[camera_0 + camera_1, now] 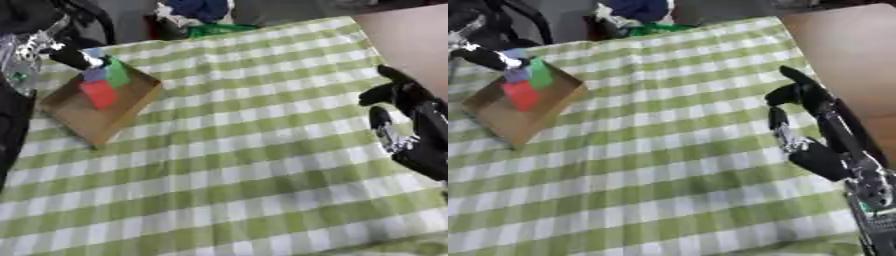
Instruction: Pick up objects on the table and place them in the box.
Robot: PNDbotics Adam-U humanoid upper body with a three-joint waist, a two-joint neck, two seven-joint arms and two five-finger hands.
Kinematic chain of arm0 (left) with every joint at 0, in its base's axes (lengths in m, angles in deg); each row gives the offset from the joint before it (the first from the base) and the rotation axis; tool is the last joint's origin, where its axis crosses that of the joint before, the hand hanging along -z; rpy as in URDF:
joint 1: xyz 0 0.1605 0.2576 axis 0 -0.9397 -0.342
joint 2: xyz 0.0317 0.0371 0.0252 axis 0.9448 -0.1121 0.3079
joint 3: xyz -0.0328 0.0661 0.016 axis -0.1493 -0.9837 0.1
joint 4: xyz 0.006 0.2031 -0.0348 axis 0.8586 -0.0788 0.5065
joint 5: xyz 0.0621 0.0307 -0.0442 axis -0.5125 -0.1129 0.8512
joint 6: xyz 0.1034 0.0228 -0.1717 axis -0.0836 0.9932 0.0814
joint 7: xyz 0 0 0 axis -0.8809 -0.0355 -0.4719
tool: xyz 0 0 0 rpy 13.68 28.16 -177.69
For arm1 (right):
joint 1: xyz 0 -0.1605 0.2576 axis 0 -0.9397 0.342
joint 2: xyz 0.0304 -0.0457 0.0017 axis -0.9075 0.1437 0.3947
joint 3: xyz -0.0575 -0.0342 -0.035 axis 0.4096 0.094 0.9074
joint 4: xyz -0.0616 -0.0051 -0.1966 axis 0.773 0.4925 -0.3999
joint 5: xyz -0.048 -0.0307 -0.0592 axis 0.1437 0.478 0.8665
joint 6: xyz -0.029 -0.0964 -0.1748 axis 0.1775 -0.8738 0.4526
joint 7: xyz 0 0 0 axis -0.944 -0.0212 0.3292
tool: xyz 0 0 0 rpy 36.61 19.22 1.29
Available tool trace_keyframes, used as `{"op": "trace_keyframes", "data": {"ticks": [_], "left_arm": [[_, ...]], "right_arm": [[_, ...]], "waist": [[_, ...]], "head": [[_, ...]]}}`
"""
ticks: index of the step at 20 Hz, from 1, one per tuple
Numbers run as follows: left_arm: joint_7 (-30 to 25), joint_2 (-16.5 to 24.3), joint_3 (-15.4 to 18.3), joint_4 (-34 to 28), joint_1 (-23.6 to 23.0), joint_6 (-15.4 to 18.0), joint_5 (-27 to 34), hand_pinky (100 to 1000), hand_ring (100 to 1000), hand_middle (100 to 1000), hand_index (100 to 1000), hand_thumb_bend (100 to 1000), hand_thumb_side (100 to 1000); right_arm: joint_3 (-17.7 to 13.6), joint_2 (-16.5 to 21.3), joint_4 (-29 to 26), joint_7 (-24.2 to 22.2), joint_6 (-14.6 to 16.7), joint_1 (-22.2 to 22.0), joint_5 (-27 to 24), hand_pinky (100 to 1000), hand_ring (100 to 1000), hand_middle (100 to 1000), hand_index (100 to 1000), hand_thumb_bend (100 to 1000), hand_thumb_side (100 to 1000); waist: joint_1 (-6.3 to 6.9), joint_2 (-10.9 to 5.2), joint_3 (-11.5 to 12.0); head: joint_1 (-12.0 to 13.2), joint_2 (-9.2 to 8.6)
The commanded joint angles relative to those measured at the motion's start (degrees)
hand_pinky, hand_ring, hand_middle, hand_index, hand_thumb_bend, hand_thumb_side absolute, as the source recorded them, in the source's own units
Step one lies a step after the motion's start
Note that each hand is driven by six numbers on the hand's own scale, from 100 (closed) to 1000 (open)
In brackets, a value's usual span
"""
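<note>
- Cloth [245, 170] in green and white checks covered the table, and it spread wide to the left of your right hand.
- Box [87, 117], brown cardboard and tilted, sat well apart from your right hand, far across the cloth, with your left hand directly over its far corner.
- Right hand [802, 125] hovered at the cloth's right side, fingers relaxed and apart, holding nothing.
- Left hand [74, 56] reached in from the upper left; you could not tell how its fingers stood.
- Red piece [99, 93], green piece [118, 75] and bluish piece [94, 75] lay inside the box, just below your left hand.
</note>
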Motion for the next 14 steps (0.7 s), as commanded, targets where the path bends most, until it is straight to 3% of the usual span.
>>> {"op": "trace_keyframes", "data": {"ticks": [1, 8, 14], "left_arm": [[2.95, 3.14, 0.24, -9.77, -1.35, 1.34, 7.52, 737, 728, 741, 870, 538, 252], [9.82, 0.54, -0.17, -30.92, -12.27, 0.62, 22.18, 698, 710, 710, 850, 486, 260], [13.75, -5.48, 0.10, -43.17, -20.03, -0.98, 29.29, 666, 698, 689, 840, 537, 390]], "right_arm": [[-0.53, 0.52, -0.55, 0.11, 0.20, 0.54, -0.62, 853, 722, 680, 1000, 100, 606], [-0.81, 0.50, -1.02, 0.63, 0.28, 0.81, -1.23, 852, 722, 681, 1000, 100, 600], [-0.94, 0.01, -2.00, 2.50, 0.22, 1.06, -2.99, 847, 713, 671, 1000, 100, 599]], "waist": [[-0.31, -1.07, 0.37], [-0.95, -0.82, 1.65], [-1.16, -0.28, 2.73]], "head": [[0.12, 0.45], [1.40, 0.59], [4.50, 1.05]]}}
